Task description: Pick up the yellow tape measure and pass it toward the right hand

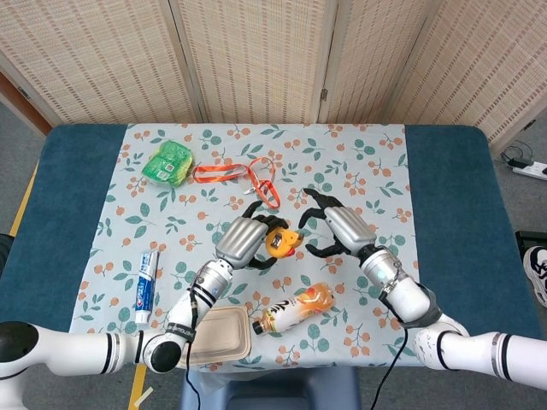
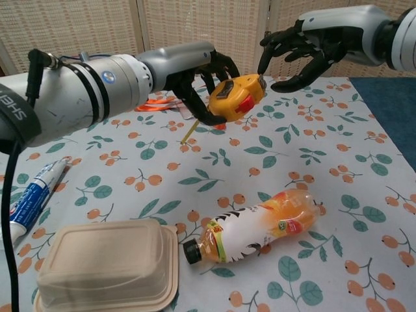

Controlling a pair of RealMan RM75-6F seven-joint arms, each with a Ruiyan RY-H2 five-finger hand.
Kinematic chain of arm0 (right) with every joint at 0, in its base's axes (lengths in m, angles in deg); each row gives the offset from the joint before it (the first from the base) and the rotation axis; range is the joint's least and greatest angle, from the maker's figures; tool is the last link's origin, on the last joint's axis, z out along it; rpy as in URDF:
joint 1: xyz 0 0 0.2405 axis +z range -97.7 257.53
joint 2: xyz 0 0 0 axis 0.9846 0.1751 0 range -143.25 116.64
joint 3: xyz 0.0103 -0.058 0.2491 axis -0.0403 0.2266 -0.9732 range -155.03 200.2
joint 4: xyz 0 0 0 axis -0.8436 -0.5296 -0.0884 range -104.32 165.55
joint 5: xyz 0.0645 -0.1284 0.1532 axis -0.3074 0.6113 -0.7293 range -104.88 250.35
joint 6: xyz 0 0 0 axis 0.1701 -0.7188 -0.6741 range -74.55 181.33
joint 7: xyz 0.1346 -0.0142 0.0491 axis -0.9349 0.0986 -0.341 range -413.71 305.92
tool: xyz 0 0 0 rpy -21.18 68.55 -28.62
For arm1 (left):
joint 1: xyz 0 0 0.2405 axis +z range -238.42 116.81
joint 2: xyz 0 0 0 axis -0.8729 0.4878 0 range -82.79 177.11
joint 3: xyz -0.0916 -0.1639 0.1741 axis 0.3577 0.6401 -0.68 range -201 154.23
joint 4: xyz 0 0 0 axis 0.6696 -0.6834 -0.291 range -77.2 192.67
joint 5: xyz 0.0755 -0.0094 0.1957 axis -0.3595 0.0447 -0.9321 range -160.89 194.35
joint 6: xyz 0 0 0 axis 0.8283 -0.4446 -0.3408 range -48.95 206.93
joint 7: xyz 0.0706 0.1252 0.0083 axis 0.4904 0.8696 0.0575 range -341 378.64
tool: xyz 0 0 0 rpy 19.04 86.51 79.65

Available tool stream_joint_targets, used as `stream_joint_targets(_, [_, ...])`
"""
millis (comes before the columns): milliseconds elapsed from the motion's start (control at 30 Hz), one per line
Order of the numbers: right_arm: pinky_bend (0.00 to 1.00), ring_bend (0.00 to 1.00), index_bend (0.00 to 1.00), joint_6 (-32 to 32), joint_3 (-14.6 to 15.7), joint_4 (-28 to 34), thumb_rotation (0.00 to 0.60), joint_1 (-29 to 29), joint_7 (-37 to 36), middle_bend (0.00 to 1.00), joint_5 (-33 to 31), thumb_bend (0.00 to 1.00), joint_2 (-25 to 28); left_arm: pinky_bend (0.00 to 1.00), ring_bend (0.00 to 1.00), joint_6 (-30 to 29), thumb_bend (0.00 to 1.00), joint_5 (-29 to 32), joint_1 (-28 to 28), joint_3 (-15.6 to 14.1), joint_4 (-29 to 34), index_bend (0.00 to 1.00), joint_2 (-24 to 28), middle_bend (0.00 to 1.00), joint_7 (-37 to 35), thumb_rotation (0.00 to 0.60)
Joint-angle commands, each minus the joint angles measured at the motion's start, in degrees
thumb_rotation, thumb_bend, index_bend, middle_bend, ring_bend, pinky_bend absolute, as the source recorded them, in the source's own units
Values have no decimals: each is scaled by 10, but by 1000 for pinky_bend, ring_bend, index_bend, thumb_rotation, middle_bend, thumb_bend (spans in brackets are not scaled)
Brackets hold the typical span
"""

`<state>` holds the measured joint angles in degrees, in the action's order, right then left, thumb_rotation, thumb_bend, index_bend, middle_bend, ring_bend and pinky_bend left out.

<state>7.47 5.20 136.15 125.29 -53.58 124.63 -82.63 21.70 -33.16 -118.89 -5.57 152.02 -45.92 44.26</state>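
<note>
Floral tablecloth (image 1: 359, 162); handover in mid-air.
Left hand (image 1: 242, 240) fingers clamp tape measure (image 2: 237, 97); right hand (image 2: 311, 47) spread, just beside. Case looks rigid, compact, probably smooth: take its free end.

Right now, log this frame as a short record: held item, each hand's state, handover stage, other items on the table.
held item: yellow tape measure, lifted above the table
left hand: grips the tape measure
right hand: fingers spread, close beside the tape measure, holding nothing
handover stage: not yet taken by the right hand
other items: orange drink bottle lying on its side, lidded food box, toothpaste tube, orange lanyard, green packet
</note>
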Motion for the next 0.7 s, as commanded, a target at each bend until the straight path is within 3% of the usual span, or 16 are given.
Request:
stream_joint_targets(33, [0, 0, 430, 1, 3, 1, 600, 3, 1, 7, -4, 362, -2, 4, 358, 0, 343, 4, -1, 0, 0, 456, 0, 478, 0, 600])
stream_joint_targets(700, [0, 0, 430, 2, 14, -13, 600, 19, -2, 12, -13, 362, -18, 0, 356, -4, 343, 19, -14, -7, -1, 456, -11, 479, 13, 600])
